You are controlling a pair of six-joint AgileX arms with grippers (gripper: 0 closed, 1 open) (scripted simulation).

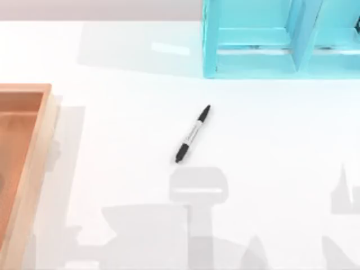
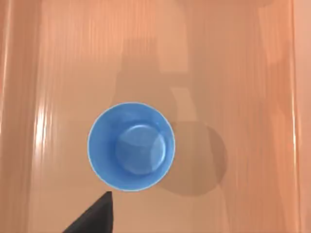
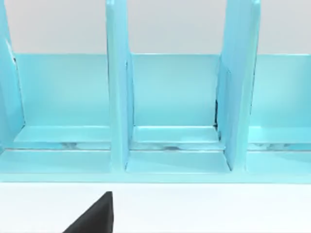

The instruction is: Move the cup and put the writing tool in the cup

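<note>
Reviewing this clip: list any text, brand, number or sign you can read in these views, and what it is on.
No text can be read in these views.
Marker: its grey-white middle section carries dark print, too small and blurred to read.
Blue cup in the wooden tray: plain, no marking.
Light blue rack: plain, no label.

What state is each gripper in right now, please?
Left gripper: cannot be told; it hangs above the cup in the wooden tray.
Right gripper: cannot be told; it faces the blue rack.
</note>
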